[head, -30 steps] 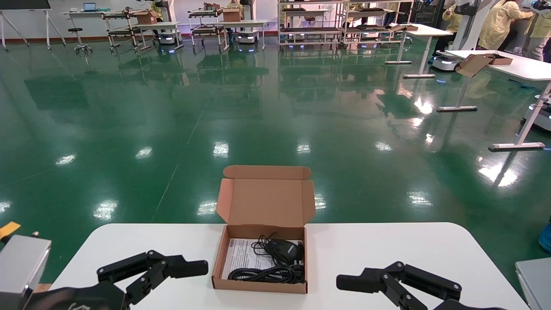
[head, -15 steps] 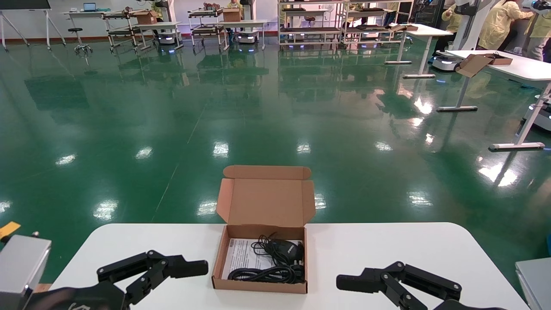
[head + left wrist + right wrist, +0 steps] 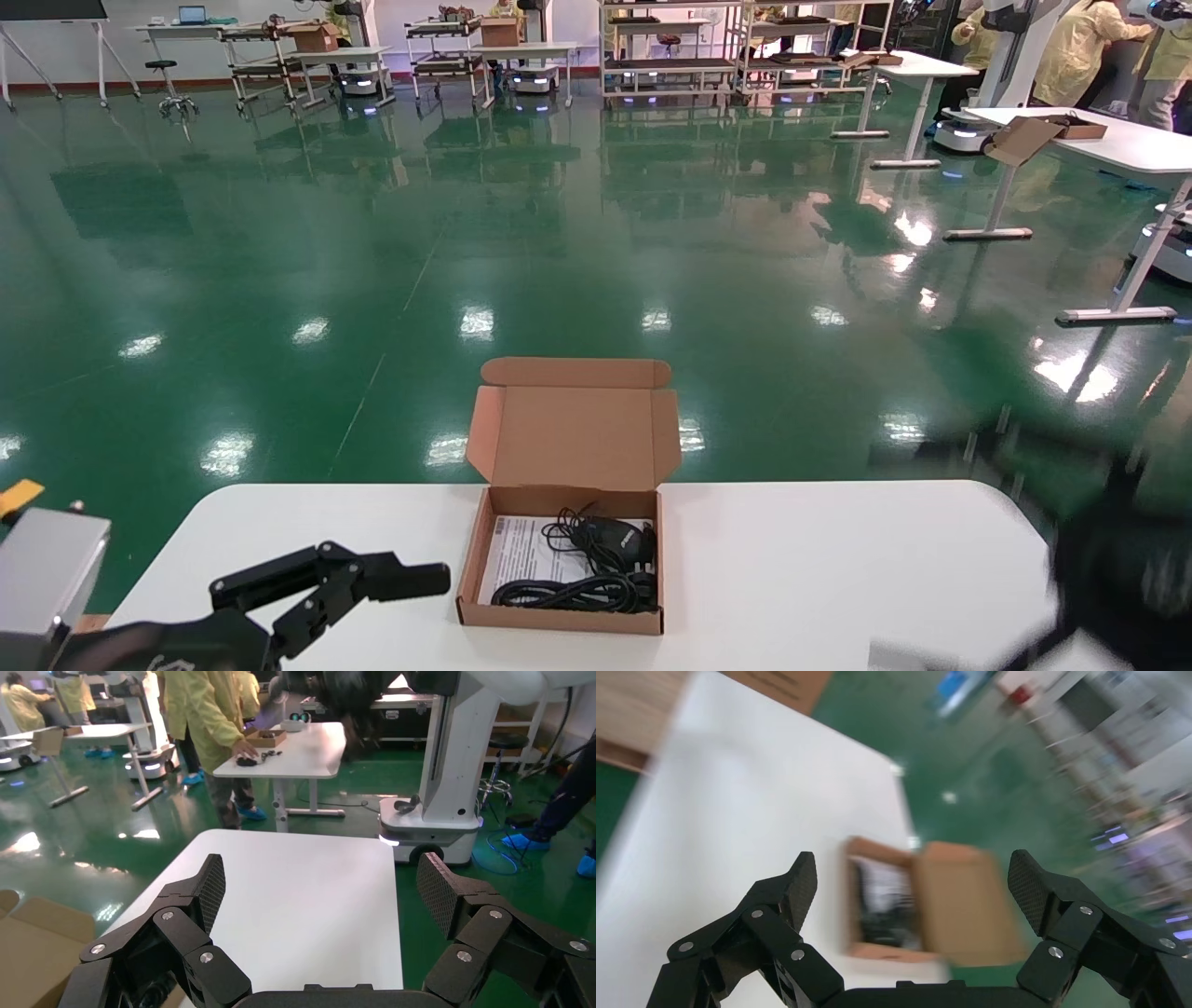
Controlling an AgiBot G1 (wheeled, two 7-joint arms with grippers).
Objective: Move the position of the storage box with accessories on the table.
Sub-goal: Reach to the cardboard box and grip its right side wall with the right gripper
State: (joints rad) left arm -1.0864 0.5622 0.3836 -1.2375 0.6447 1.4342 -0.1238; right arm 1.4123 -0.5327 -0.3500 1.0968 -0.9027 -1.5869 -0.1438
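Box (image 3: pixel 559 568), power adapter and cables inside, sits untouched on the counter (image 3: pixel 819 559). Both end effectors, left (image 3: pixel 424 580) and right (image 3: pixel 912 881), gape empty; moving remains.

From the head camera my right gripper (image 3: pixel 1108 568) is only a dark smear at the table's (image 3: pixel 838 559) right edge. Its wrist camera gives me the box (image 3: pixel 926 903) blurred, contents unreadable. The left wrist camera cuts the box at the edge.

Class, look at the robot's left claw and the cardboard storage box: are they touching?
Apart. The head view shows bare white table between the left claw and the storage box.
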